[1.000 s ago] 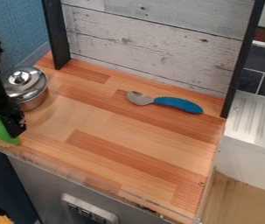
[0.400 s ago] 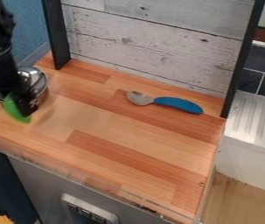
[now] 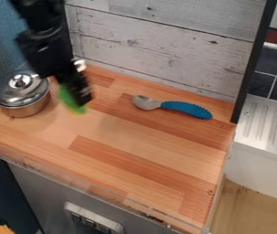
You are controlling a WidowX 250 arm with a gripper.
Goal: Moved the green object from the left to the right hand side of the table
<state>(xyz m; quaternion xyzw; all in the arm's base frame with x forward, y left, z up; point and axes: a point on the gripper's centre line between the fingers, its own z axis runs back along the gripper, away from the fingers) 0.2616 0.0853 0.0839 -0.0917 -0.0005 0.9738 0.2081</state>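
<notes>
From here the pick-up looks done, the black tool (image 3: 77, 93) pinching the green object (image 3: 71, 100) just right of the lidded metal pot (image 3: 27, 108) (a shiny little thing), while carrying it farther right of that pot and releasing it remain.

Through my fixed camera I looked down at a slant, from in front of the wooden tabletop (image 3: 134, 151), facing the pale plank backboard (image 3: 159, 41), near enough that the wood spanned much of my view, a white ribbed surface (image 3: 265, 125) at right.
</notes>
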